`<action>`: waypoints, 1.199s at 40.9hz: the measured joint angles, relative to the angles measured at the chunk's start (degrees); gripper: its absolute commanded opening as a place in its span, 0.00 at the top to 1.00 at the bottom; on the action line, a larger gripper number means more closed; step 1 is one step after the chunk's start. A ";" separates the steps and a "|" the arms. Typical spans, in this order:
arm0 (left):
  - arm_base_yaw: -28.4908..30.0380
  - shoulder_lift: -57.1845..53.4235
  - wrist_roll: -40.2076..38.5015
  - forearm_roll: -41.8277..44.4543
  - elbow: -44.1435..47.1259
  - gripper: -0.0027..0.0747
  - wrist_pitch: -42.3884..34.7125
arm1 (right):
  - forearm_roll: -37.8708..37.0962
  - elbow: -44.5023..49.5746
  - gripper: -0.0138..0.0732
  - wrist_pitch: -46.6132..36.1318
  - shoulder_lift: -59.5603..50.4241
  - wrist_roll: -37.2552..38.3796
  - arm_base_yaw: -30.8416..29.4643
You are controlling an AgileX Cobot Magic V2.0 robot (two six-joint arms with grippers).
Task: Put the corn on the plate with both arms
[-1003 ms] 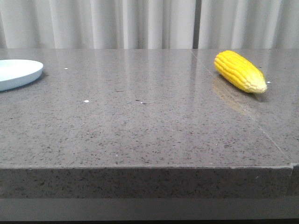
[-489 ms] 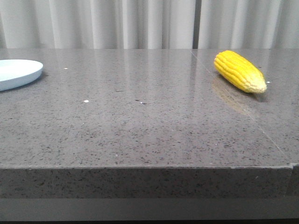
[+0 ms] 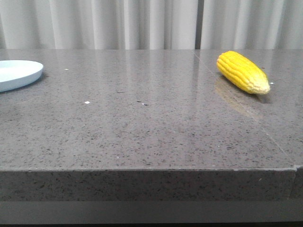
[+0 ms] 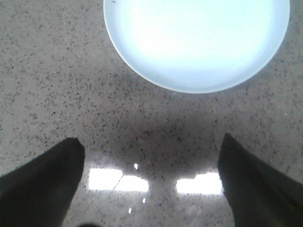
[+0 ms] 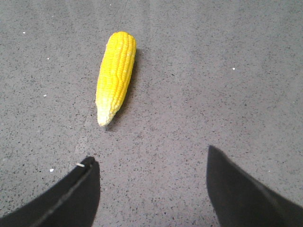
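The yellow corn (image 3: pixel 243 72) lies on the grey table at the far right, its paler tip toward the front right. In the right wrist view the corn (image 5: pixel 115 75) rests ahead of my right gripper (image 5: pixel 150 156), which is open and holds nothing. The pale bluish-white plate (image 3: pixel 16 74) sits at the table's left edge, partly cut off. In the left wrist view the plate (image 4: pixel 196 40) lies just beyond my open, empty left gripper (image 4: pixel 151 142). Neither gripper appears in the front view.
The dark speckled stone table (image 3: pixel 142 127) has a front edge near the camera and a seam (image 3: pixel 265 127) running diagonally on the right. Grey curtains (image 3: pixel 142 23) hang behind it.
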 measured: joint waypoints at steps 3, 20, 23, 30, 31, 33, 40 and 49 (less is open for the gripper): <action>3.01 3.48 3.39 -5.05 -1.91 0.24 -0.11 | 0.00 0.00 0.26 0.00 0.00 0.00 0.00; 8.86 19.87 9.87 -16.40 -9.34 0.24 -5.60 | 0.00 0.00 0.26 0.00 0.00 0.00 0.00; 8.84 21.52 9.98 -16.50 -10.14 0.24 -6.64 | 0.00 0.00 0.26 0.00 0.00 0.00 0.00; 8.84 25.34 10.20 -16.63 -12.47 0.24 -8.61 | 0.00 0.00 0.26 0.00 0.00 0.00 0.00; 8.84 25.80 10.20 -16.63 -13.00 0.24 -8.74 | 0.00 0.00 0.26 0.00 0.00 0.00 0.00; 8.84 26.93 10.20 -16.63 -13.90 0.24 -8.87 | 0.00 0.00 0.26 0.00 0.00 0.00 0.00; 8.84 29.85 10.30 -16.77 -16.51 0.24 -9.10 | 0.00 0.00 0.26 0.00 0.00 0.00 0.00; 8.84 32.68 10.30 -16.90 -19.20 0.24 -8.59 | 0.00 0.00 0.26 0.00 0.00 0.00 0.00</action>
